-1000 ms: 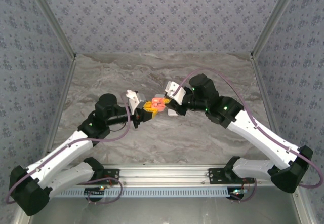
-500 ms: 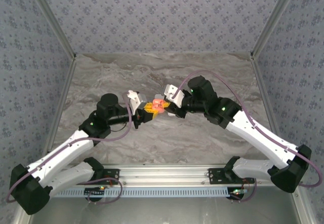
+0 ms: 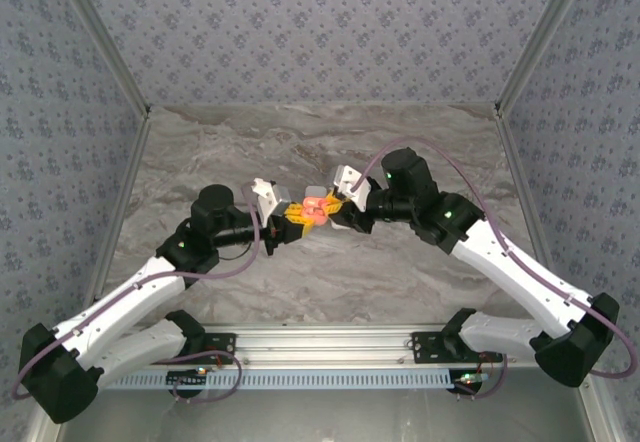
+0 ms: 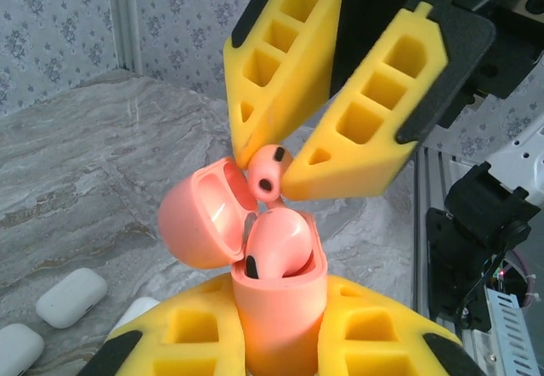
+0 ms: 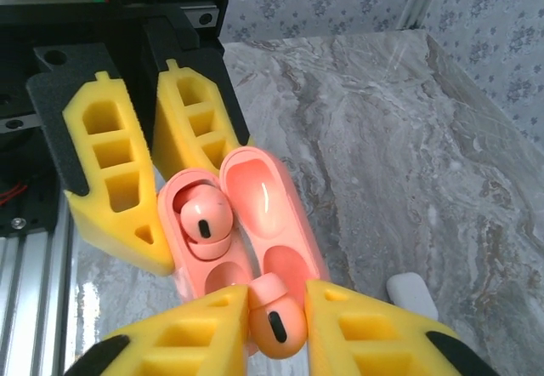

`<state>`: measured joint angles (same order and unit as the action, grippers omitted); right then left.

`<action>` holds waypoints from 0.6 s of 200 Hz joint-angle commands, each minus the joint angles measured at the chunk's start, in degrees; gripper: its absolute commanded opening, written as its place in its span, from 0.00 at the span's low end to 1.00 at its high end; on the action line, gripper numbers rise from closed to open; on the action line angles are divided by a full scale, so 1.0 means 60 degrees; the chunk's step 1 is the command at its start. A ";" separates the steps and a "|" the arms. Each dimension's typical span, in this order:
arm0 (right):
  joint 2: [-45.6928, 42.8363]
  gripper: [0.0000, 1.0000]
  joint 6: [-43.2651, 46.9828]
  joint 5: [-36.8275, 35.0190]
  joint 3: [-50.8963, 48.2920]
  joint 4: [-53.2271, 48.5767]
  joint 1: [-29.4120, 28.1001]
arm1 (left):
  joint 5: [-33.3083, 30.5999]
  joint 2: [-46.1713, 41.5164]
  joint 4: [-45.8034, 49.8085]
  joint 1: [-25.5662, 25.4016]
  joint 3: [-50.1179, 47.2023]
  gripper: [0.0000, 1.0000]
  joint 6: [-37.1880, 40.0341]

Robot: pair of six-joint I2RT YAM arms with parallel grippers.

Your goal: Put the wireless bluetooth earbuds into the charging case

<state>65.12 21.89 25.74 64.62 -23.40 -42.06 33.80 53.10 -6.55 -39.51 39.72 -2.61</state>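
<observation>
My left gripper (image 3: 291, 216) is shut on the base of a coral charging case (image 4: 280, 308), which stands upright above the table with its lid (image 4: 202, 219) swung open. One coral earbud (image 4: 282, 244) sits in a slot of the case. The slot beside it (image 5: 212, 276) is bare. My right gripper (image 3: 336, 208) is shut on a second coral earbud (image 5: 277, 321), pinched between its yellow fingertips. That earbud (image 4: 269, 172) hangs just over the case's rim, by the open lid.
White rounded cases (image 4: 71, 296) (image 4: 17, 349) lie on the marble table under the right gripper and just behind the coral case. The aluminium rail (image 3: 330, 340) runs along the near edge.
My right gripper has brought the coral earbud in toward the open case. The left arm has held the case still.
</observation>
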 commanded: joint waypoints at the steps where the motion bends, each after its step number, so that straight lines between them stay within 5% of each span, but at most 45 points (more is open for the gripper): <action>1: -0.0226 0.28 -0.0264 0.0861 -0.0077 -0.0213 0.0088 | 0.0021 -0.0067 -0.0839 0.0009 0.0226 0.00 -0.0109; 78: -0.0616 0.56 -0.1091 0.1268 0.0246 0.0224 0.0706 | 0.0065 -0.0023 -0.0916 0.0007 0.0227 0.00 -0.0168; 120: -0.0955 0.95 -0.2518 0.2490 -0.0443 0.1141 0.1614 | 0.0052 -0.0033 -0.1133 0.0008 0.0154 0.00 -0.0213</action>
<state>60.77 12.95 34.17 64.07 -20.91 -34.57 33.63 53.10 -9.58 -39.44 39.72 -3.09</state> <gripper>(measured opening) 0.849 0.172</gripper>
